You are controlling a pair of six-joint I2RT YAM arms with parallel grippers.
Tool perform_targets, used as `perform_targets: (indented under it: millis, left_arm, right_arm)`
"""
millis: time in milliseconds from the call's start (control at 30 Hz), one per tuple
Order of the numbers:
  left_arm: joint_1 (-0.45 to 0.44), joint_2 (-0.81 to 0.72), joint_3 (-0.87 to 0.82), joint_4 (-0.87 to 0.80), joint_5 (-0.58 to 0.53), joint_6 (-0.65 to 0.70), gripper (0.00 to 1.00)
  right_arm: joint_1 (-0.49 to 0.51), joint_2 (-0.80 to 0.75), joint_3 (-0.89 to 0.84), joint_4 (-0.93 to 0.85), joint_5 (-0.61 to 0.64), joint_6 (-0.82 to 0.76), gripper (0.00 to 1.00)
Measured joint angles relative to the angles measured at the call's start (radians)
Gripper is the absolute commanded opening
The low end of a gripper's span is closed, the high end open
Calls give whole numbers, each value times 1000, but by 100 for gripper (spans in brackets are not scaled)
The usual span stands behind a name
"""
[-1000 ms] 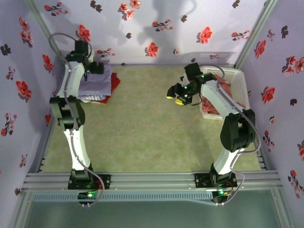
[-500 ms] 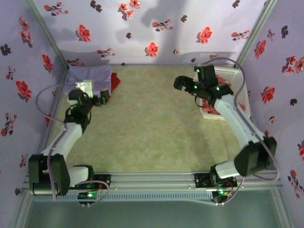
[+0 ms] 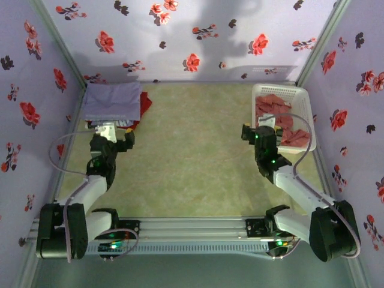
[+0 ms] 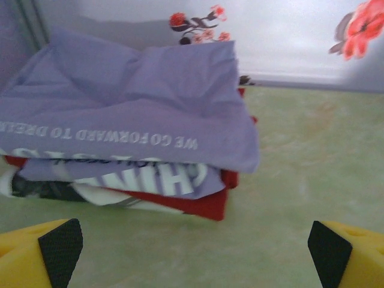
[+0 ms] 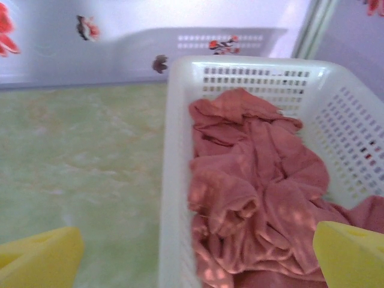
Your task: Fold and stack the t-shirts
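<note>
A stack of folded t-shirts [image 3: 113, 101] lies at the back left corner. Its top shirt is lavender with white lettering [image 4: 129, 108]; a purple lettered one and a red one [image 4: 207, 204] lie beneath. My left gripper [image 3: 116, 133] [image 4: 195, 246] hovers open just in front of the stack, with nothing between its fingers. A crumpled salmon-red t-shirt [image 3: 282, 117] [image 5: 258, 186] lies in the white basket [image 3: 304, 99] [image 5: 179, 150]. My right gripper [image 3: 261, 127] [image 5: 195, 255] stands open at the basket's near left rim and holds nothing.
Floral walls close in the table on the back, left and right. Green mat [image 3: 192, 144] stretches between the stack and the basket. Both arms are folded low near the front rail [image 3: 192, 228].
The left gripper has drawn back toward the near edge, away from above the stack; the right has moved rightward to the basket's near left rim. The right jaws have spread wider.
</note>
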Motion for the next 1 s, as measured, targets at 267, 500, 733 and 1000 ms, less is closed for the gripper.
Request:
perform_targets:
  millis: [267,500,733,1000]
  left_arm:
    - [2,343,-90,333,-99,60,100]
    - [4,443,-125,523,-120,67,100]
    - [4,443,-125,583,-120,72,99]
    - [4,443,-125,585,-121,75,100]
  right_arm:
    - [-86,126,-150,332,45,-15,99]
    - [-129,180,-153,408,-16,-18,99]
    - [-162,153,-150,401,-33,-6,99]
    - [-196,107,-169,385,-38,2,99]
